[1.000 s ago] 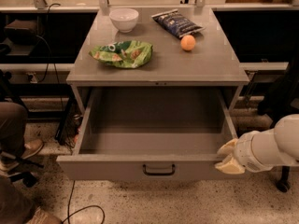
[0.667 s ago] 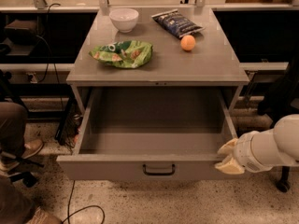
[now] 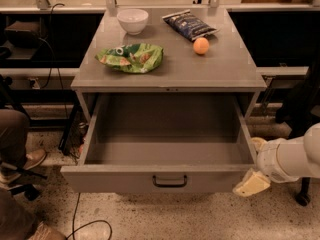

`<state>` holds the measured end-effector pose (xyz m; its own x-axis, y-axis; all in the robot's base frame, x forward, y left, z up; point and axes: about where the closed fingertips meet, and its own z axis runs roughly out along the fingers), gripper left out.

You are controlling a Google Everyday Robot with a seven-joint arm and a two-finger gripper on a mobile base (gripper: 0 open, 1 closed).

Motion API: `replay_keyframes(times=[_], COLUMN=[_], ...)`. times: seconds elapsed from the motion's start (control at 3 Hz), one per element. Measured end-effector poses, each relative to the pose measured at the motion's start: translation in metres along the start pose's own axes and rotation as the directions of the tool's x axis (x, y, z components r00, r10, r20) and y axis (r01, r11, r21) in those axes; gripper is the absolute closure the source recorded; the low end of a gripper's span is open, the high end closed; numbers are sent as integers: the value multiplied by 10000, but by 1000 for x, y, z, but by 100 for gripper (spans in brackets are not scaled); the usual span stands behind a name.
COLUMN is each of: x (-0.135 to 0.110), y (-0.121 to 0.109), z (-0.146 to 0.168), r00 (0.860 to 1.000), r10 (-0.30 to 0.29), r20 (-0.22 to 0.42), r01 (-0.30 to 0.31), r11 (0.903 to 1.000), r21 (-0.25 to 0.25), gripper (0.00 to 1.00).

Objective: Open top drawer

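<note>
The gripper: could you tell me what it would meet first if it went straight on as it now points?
Most likely the top drawer, at its right side wall near the front corner. The gripper sits just outside that corner, pointing toward it; depth is unclear, so it may already touch.

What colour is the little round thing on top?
Round thing: orange, camera view. Gripper beside top drawer.

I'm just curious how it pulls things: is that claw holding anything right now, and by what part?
Nothing seems held: the claw sits open beside the top drawer at its front right corner, away from the handle.
</note>
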<state>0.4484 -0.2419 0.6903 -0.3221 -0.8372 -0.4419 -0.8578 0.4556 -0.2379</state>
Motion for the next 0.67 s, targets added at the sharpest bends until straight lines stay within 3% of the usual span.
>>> replay_keyframes(times=[0.67], x=[24], y=[-54], z=[-42], r00=[9983], r10=[450], r20=[364], r01=[-475], r11=[9963], r21=[719], gripper=[0])
